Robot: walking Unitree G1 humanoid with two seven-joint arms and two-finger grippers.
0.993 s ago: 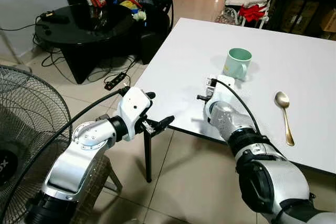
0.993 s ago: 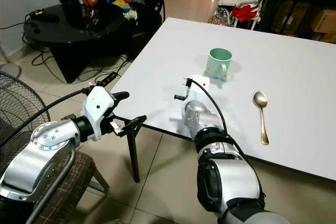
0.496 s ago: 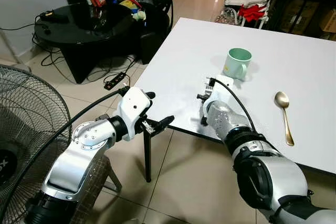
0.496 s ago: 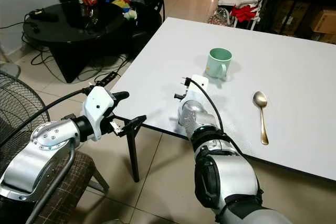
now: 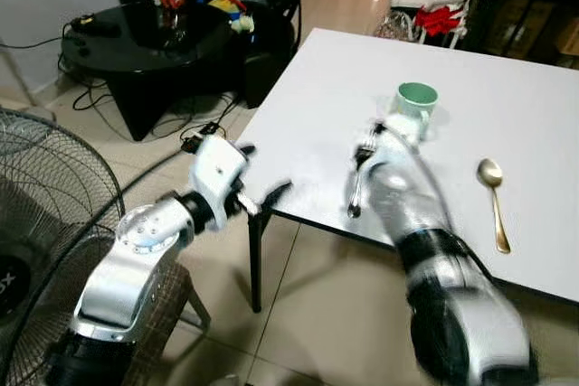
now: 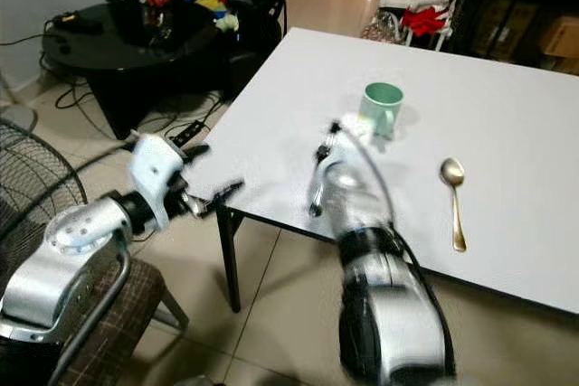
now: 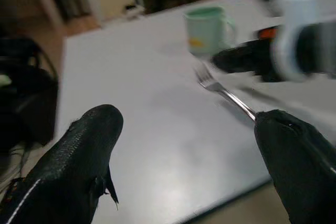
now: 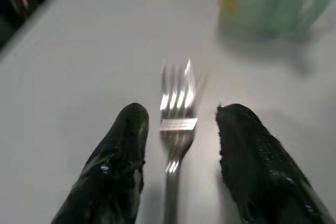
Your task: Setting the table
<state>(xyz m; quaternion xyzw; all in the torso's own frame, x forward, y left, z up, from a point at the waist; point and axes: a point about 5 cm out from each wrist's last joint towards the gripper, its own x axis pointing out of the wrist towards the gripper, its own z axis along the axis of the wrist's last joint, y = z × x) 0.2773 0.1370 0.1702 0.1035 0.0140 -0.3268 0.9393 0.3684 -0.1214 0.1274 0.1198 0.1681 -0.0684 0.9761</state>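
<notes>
A silver fork (image 5: 356, 180) lies on the white table (image 5: 308, 106) near its front edge, tines toward the green mug (image 5: 415, 106). My right gripper (image 8: 181, 111) hovers open just over the fork (image 8: 176, 119), one finger on each side of the neck, not touching it. The right arm is blurred in the eye views, and its black fingers (image 7: 244, 59) sit by the tines. A gold spoon (image 5: 494, 205) rests to the right of the mug. My left gripper (image 5: 260, 194) hangs open off the table's left corner, holding nothing.
A standing fan (image 5: 41, 214) is at my far left. Beyond it stands a black round table (image 5: 154, 38) piled with clutter, with cables and a power strip (image 5: 201, 139) on the tiled floor. Red clothes (image 5: 443, 17) and shelves lie behind the white table.
The fork, earlier mostly under my right gripper, now lies in plain sight on the table. The right arm is in motion and blurred. The left arm has shifted slightly up and left.
</notes>
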